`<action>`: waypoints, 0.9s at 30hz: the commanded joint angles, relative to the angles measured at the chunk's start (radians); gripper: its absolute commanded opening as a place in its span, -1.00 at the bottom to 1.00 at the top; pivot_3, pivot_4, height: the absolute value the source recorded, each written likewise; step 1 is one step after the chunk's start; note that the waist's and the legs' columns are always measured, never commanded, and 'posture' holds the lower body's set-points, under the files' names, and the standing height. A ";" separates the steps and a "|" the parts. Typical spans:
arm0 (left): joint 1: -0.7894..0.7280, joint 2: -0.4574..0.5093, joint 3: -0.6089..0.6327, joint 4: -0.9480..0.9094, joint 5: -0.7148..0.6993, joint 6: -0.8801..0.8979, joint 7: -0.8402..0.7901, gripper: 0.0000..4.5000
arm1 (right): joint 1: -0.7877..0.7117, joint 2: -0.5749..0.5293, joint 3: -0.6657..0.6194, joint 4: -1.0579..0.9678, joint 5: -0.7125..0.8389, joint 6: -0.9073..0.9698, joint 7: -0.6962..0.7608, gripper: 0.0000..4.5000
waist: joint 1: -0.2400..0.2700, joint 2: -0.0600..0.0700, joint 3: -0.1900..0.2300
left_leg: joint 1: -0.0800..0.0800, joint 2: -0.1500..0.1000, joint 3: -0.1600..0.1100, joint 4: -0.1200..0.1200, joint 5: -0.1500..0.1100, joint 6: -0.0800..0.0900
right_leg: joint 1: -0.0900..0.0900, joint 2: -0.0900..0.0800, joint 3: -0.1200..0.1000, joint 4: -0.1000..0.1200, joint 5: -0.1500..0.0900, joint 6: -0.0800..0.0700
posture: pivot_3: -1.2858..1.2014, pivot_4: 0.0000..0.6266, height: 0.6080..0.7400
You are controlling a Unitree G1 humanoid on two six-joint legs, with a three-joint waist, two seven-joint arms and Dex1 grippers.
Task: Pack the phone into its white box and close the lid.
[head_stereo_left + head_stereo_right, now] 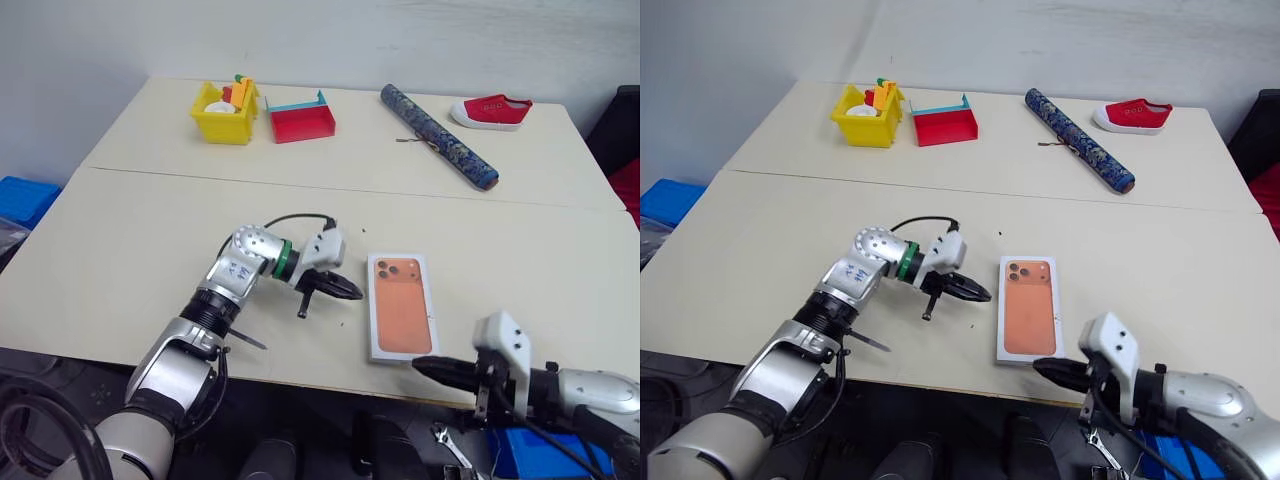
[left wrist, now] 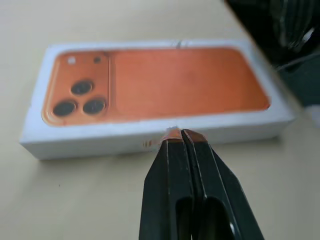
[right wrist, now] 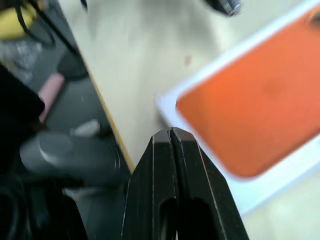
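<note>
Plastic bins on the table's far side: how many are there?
2. A yellow bin with small items inside sits at the far left, and a red bin stands just right of it. None seems hidden.

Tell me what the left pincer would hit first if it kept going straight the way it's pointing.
Most likely the long side wall of the closed white box. The shut left pincer points right at it, just short of it; whether it already touches is unclear.

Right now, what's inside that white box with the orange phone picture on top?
I can't see inside. The lid with its orange phone picture covers the white box, which lies flat on the table. Whether the phone is in there is hidden.
</note>
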 commanded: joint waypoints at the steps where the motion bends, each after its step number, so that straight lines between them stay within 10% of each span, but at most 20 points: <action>1: -0.039 -0.064 0.003 0.000 -0.001 0.014 0.056 -1.00 | -0.036 0.006 0.008 0.016 -0.012 0.018 -0.041 -0.99 | 0.004 0.000 0.000 | 0.000 0.000 0.000 0.000 0.000 0.000 | 0.000 0.000 0.000 0.000 0.000 0.000 | 0.03 -0.52 1.00; 20: -0.047 -0.094 -0.047 0.283 0.175 -0.126 0.193 -1.00 | -0.043 0.091 0.219 0.168 -0.371 -0.164 -0.121 -0.99 | -0.011 -0.010 -0.012 | 0.019 0.002 0.003 -0.004 -0.003 0.002 | 0.017 0.002 0.007 -0.006 0.000 0.000 | 0.03 -0.52 1.00; 27: 0.108 0.173 0.083 -0.115 -0.009 0.114 -0.007 -0.21 | -0.047 -0.039 0.002 0.154 -0.234 -0.193 0.119 -0.43 | -0.029 -0.001 -0.005 | 0.015 0.003 0.003 -0.004 -0.003 0.001 | 0.013 0.003 0.007 -0.002 0.000 0.000 | 0.03 -0.52 1.00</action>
